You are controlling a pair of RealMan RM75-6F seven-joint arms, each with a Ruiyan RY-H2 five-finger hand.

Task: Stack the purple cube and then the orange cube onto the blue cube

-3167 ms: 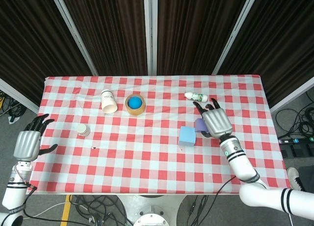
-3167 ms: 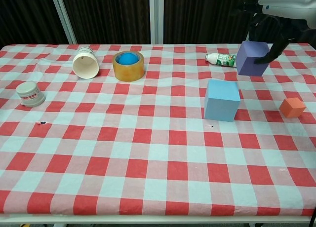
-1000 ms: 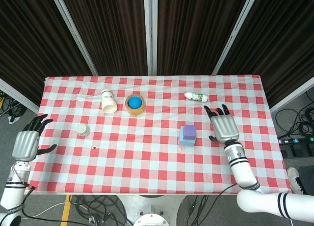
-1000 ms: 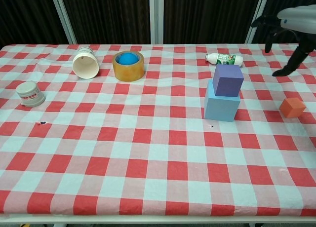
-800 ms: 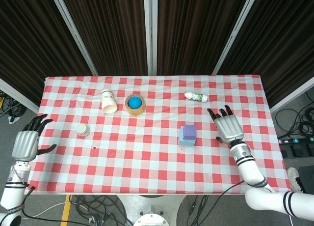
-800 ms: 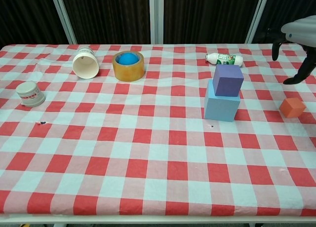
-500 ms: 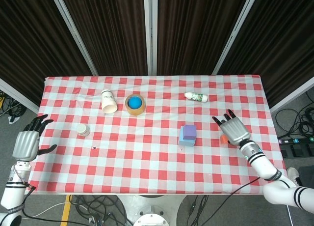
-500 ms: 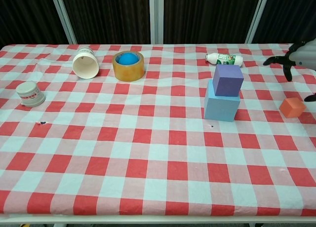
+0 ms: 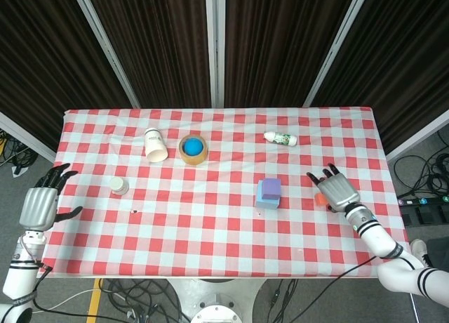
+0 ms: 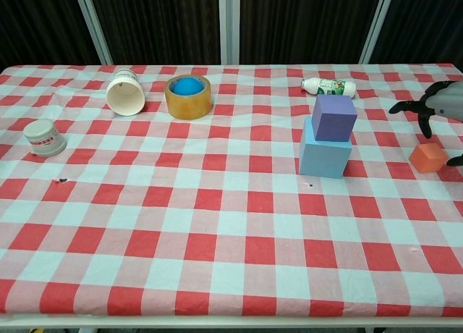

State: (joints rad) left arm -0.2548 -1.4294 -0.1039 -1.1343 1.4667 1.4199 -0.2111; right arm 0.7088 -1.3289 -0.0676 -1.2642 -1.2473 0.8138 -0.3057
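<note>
Stacking is half done, going by how the cubes sit. The purple cube [image 10: 333, 116] sits on top of the blue cube [image 10: 325, 153], a bit toward the back right corner but resting flat. Nothing holds it. You have finished that first part.

The orange cube [image 10: 428, 158] is what you have left. It sits on the surface [image 10: 217, 232], off to the right of the blue cube and apart from it. Nothing has lifted it yet.

Your right hand [image 10: 443, 108] hangs just above the orange cube. Its fingers [image 10: 406, 107] are spread apart and hold nothing. In the head view the right hand [image 9: 335, 189] covers most of the orange cube [image 9: 319, 199], so only a small orange bit peeks out on its left side. You cannot tell from either view if the fingers touch the cube.

Your left hand [image 9: 38, 206] waits far off, past the left edge of the surface. Its fingers are apart and it holds nothing too.

So you likely need to close your right hand on the orange cube, lift it, and set it on the purple one. Be gentle there, because the purple top is small and the stack could tip.
</note>
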